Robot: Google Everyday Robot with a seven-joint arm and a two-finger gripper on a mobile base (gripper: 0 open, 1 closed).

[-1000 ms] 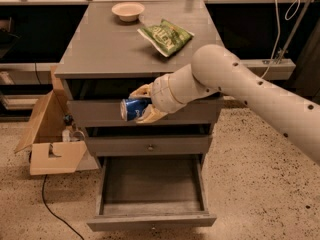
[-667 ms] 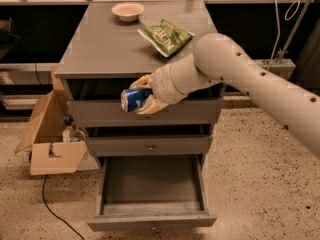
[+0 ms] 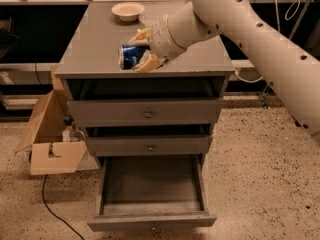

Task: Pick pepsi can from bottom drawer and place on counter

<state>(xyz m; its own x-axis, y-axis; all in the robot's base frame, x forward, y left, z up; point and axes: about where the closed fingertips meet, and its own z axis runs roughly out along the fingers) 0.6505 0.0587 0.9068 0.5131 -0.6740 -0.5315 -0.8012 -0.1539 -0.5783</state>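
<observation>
The pepsi can (image 3: pixel 130 56) is dark blue and lies on its side in my gripper (image 3: pixel 140 50), silver end to the left. My gripper is shut on it and holds it over the front part of the grey counter (image 3: pixel 95 44), just above its surface. The bottom drawer (image 3: pixel 150 189) stands pulled out below, its flat grey floor bare. My white arm comes in from the upper right and hides the back right of the counter.
A small cream bowl (image 3: pixel 128 10) sits at the back of the counter. Two shallower drawers with round knobs (image 3: pixel 148 114) are partly open. An open cardboard box (image 3: pixel 50 139) stands on the floor at the left, with a black cable (image 3: pixel 52 206) beside it.
My gripper has lifted the pepsi can from in front of the top drawer up to above the counter's front part. My arm now covers the green bag.
</observation>
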